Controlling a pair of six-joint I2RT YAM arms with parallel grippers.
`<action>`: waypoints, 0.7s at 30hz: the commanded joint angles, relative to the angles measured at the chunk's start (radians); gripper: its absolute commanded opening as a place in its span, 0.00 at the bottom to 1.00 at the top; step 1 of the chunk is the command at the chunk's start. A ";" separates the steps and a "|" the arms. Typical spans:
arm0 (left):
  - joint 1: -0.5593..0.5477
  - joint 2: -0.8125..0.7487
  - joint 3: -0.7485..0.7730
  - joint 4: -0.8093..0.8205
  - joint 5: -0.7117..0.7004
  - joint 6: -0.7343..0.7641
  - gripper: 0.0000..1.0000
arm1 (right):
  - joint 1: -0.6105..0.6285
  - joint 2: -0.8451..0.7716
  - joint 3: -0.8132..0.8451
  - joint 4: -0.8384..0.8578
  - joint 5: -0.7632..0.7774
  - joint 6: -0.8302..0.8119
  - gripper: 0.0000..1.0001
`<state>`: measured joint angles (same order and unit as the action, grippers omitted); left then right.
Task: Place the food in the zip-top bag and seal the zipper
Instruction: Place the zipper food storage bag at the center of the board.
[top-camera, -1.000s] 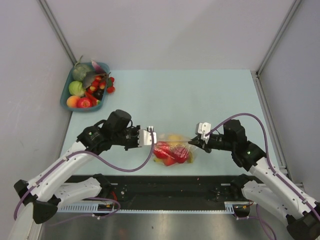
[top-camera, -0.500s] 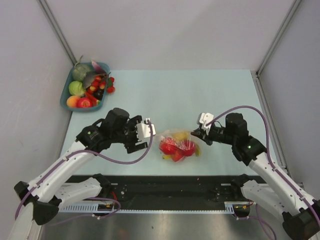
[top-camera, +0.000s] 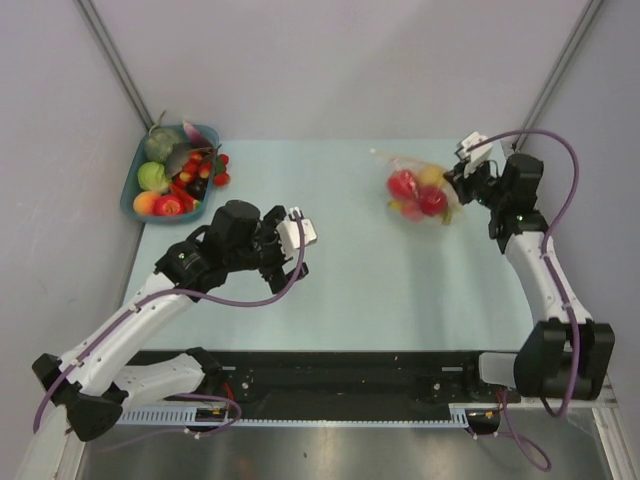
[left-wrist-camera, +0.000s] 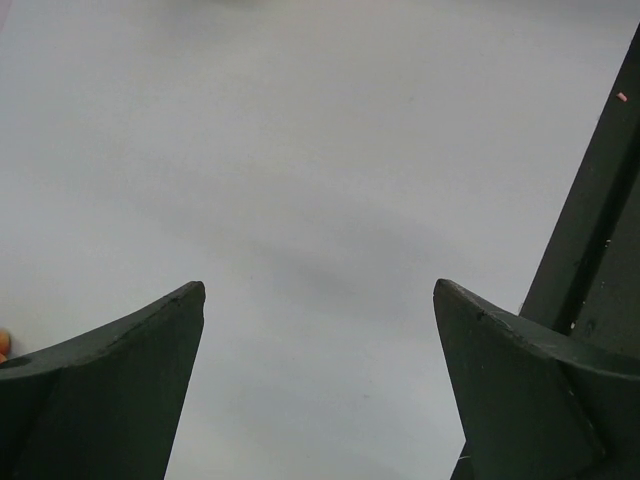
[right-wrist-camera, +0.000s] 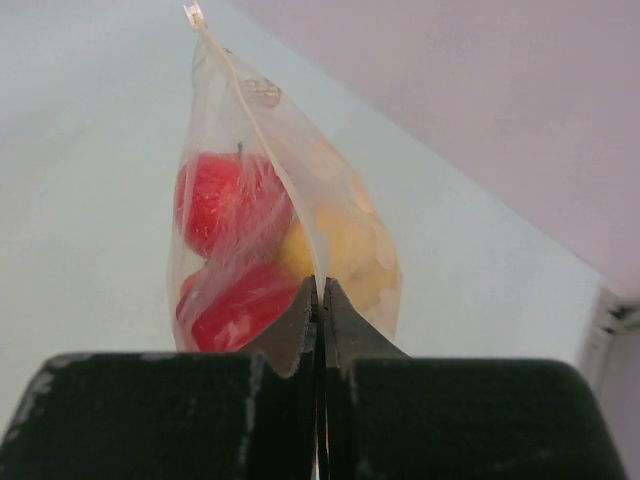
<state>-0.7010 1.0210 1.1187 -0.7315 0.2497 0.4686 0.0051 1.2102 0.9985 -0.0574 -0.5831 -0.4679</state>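
At the far right of the pale flat table (top-camera: 350, 280), a crinkly transparent plastic zip-top bag (top-camera: 418, 192) is pinched by its edge in the right gripper (top-camera: 458, 180), which is placed just right of it. In it are contained glossy red and yellow toy fruits (top-camera: 404, 184). A blue plastic basket (top-camera: 128, 205) is set at the far left corner. The left gripper (top-camera: 300, 236) is placed between the two, nearer the basket and well apart from the bag.

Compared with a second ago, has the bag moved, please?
Yes: the right hand carried the bag from the table's near middle to its far right corner.
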 joint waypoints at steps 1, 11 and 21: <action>0.014 0.027 0.023 0.053 0.011 -0.044 1.00 | -0.137 0.155 0.156 0.234 0.028 -0.051 0.00; 0.120 0.070 0.001 0.060 0.056 -0.065 1.00 | -0.195 0.544 0.354 0.501 0.368 -0.172 0.00; 0.186 0.070 -0.008 0.055 0.083 -0.076 1.00 | -0.100 0.589 0.206 0.532 0.411 -0.273 0.00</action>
<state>-0.5331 1.0939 1.1126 -0.6968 0.2874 0.4217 -0.1658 1.8507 1.2877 0.4553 -0.1432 -0.6701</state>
